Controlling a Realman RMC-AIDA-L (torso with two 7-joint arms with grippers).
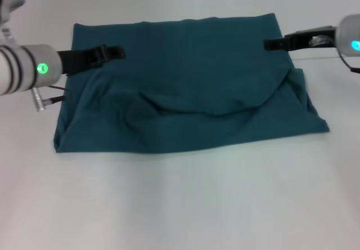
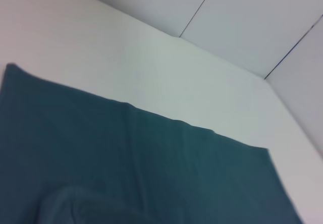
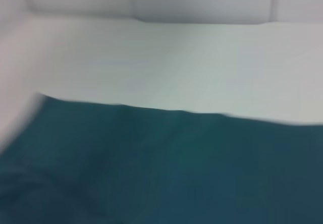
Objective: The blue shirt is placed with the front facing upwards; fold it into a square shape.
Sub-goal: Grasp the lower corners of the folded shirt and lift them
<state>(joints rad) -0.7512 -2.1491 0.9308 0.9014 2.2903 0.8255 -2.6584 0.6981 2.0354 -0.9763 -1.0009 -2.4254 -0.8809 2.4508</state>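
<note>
The near part of the white surface [image 1: 180, 205] is bare. Beyond it lies the blue shirt [image 1: 185, 92], folded into a wide, roughly rectangular shape with its plain teal side up. Its near edge runs unevenly, the near right corner sticking out toward the right. Across the middle, an upper layer ends in a curved, sagging fold line with soft wrinkles around it, so the near part lies lower than the far part.

Farther back, at the shirt's far left, the left tool [image 1: 112, 53] reaches in from the left arm, its dark fingers lying over the cloth near the far left corner; whether it is clenched or released, I cannot tell. At the far right, the right tool [image 1: 273, 45] comes in from the right arm to the shirt's far right edge; its state cannot be told either.

The far edge of the shirt is straight, with bare surface behind it in both wrist views.
</note>
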